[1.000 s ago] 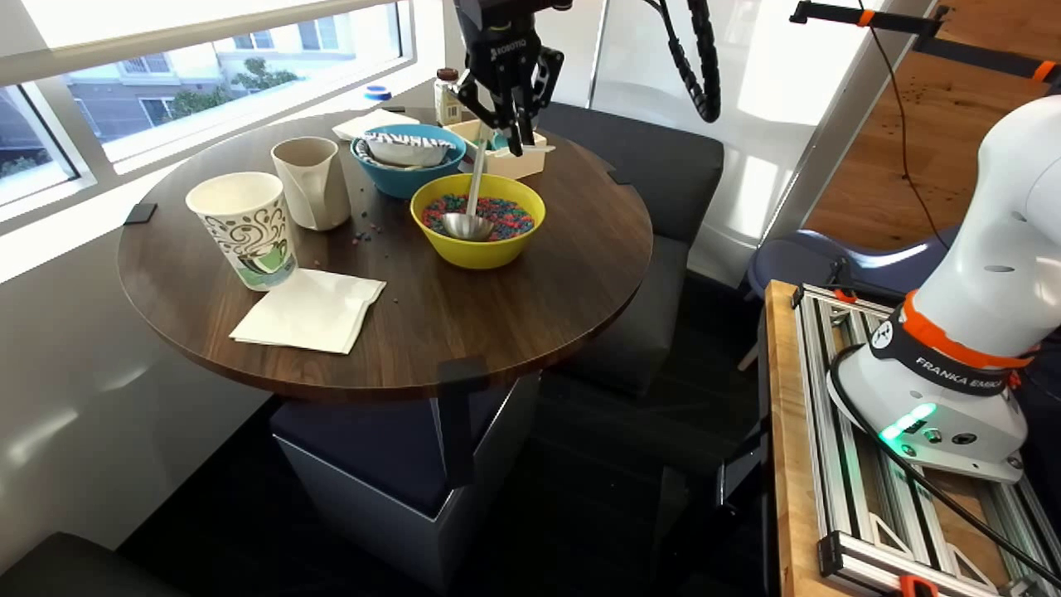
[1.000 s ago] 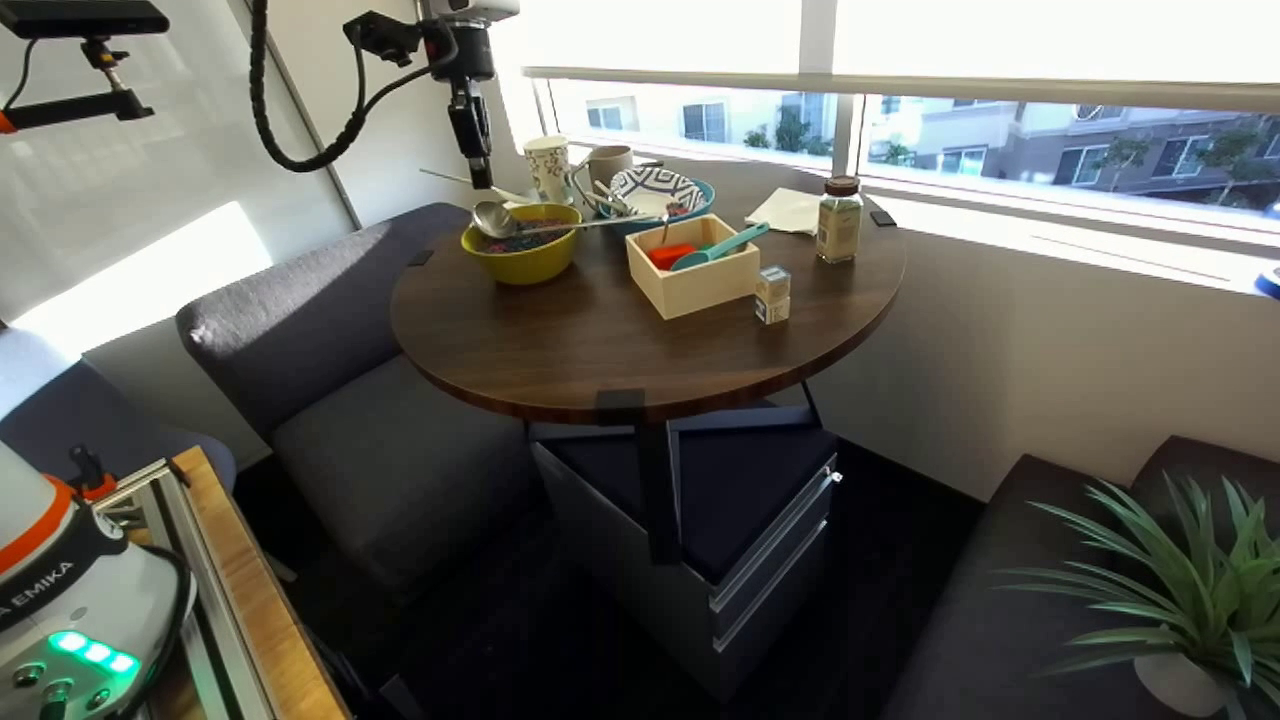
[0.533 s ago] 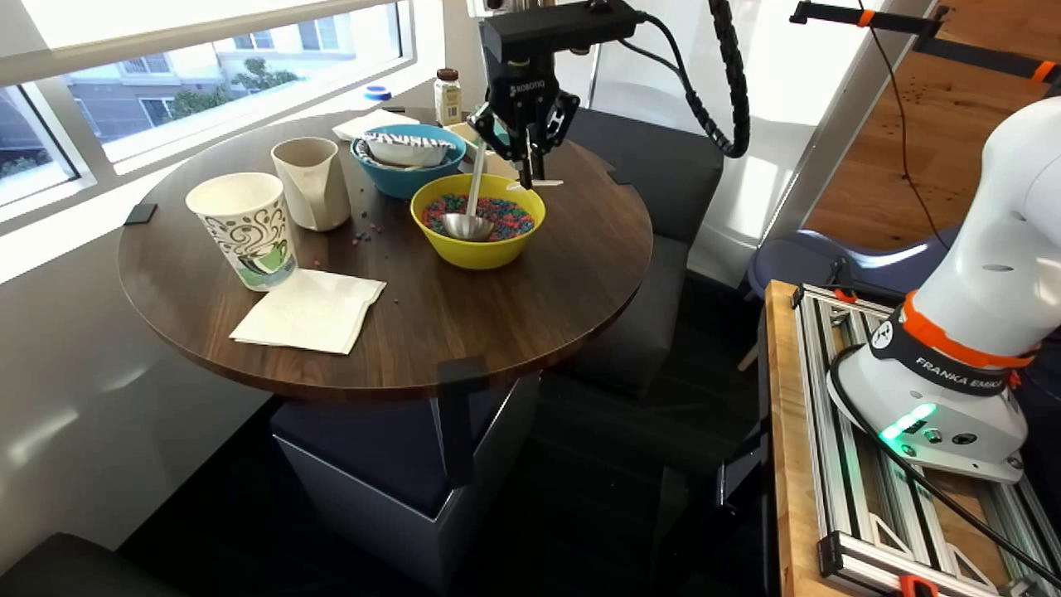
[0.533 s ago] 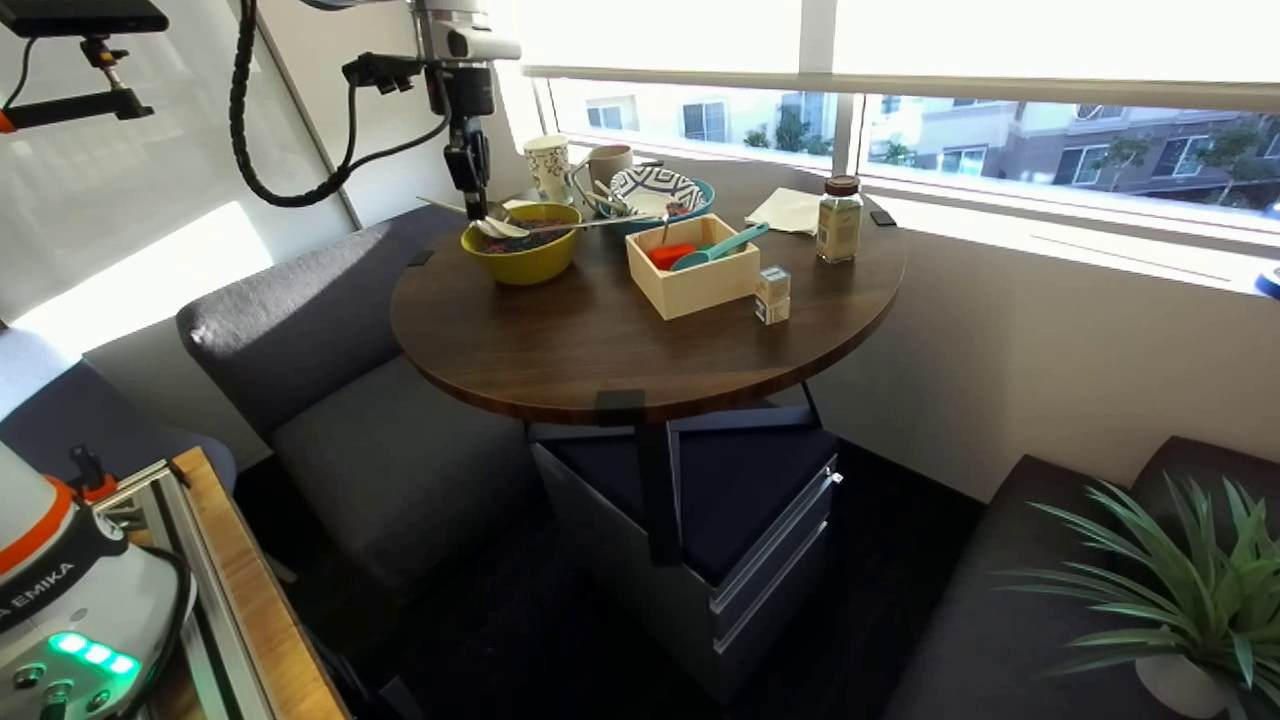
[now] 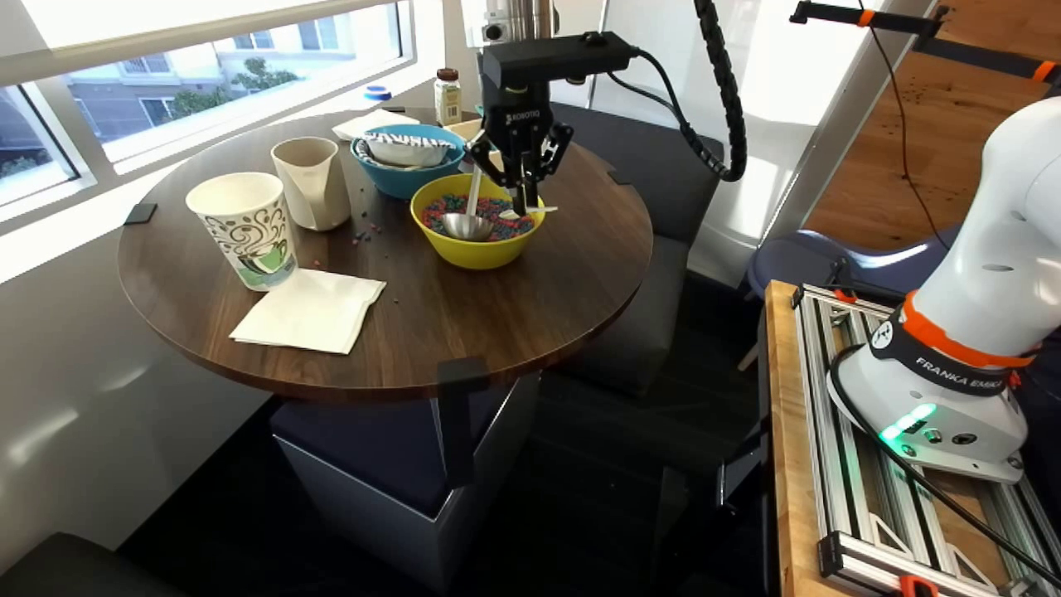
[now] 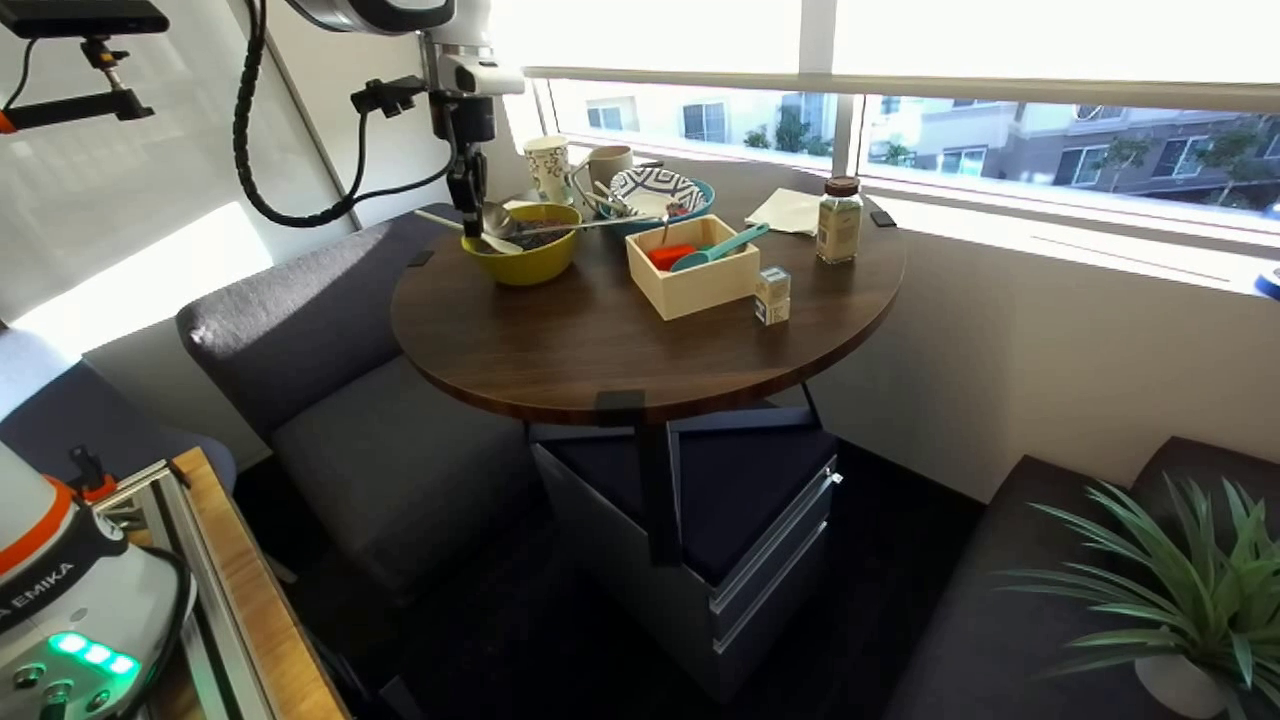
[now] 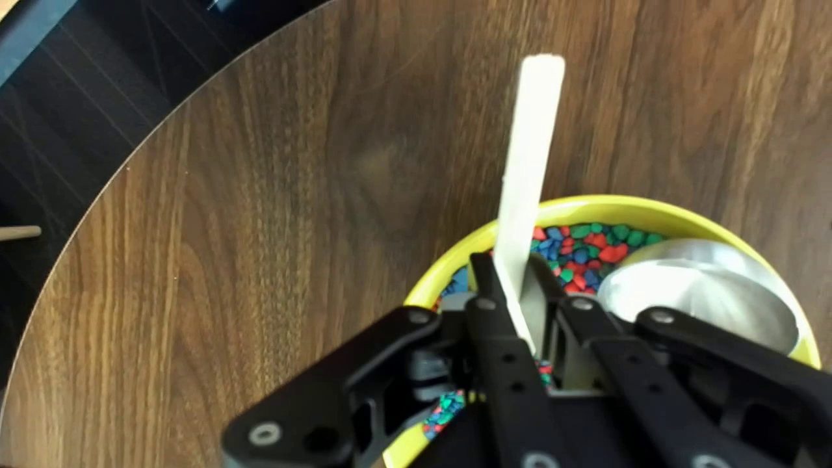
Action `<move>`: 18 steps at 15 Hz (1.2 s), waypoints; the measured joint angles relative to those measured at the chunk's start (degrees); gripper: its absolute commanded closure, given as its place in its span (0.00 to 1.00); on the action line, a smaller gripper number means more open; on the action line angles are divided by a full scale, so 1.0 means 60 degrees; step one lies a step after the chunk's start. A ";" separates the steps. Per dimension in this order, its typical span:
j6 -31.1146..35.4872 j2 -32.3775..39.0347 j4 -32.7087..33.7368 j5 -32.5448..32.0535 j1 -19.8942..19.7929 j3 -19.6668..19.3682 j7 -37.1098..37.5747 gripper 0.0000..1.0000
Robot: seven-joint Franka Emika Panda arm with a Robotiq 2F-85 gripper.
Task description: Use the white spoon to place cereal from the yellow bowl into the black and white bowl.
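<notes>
As the gripper [image 7: 510,273] pinches the white spoon [image 7: 531,149], yellow bowl [image 5: 477,254] below, cereal [image 7: 588,252] inside, 1 metal ladle [image 7: 702,296] within

Below the bright window [image 6: 705,120], a pale wall [image 6: 1050,350] meets dark floor [image 6: 880,560].

The place looks like an office nook: round surface [image 6: 560,345], padded seat [image 6: 400,470], cushion-topped drawer cabinet [image 6: 768,585], potted plant [image 6: 1195,590], window [image 6: 1000,140].

I hold my slim white spoon [image 7: 520,195], handle past the rim, over the round yellow bowl [image 5: 477,255] of red, green and blue cereal bits [image 7: 588,250]; the round dark-and-white patterned bowl [image 6: 655,188] sits tilted nearby.
</notes>
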 measured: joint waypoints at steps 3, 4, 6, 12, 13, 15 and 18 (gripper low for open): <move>0.0011 0.0125 0.0059 0.0383 -0.0028 0.0001 -0.0385 0.96; 0.0015 0.0173 0.0086 0.0500 -0.0053 0.0000 -0.0529 0.96; 0.0018 0.0298 0.0195 0.0716 -0.0122 0.0000 -0.0837 0.96; 0.0024 0.0718 0.0496 0.1066 -0.0328 -0.0010 -0.1682 0.96; 0.0047 0.0798 0.0537 0.1074 -0.0355 -0.0014 -0.1810 0.96; 0.0211 0.0925 0.0568 0.1081 -0.0393 -0.0029 -0.2025 0.96; 0.0508 0.1049 0.0616 0.1081 -0.0413 -0.0082 -0.2218 0.96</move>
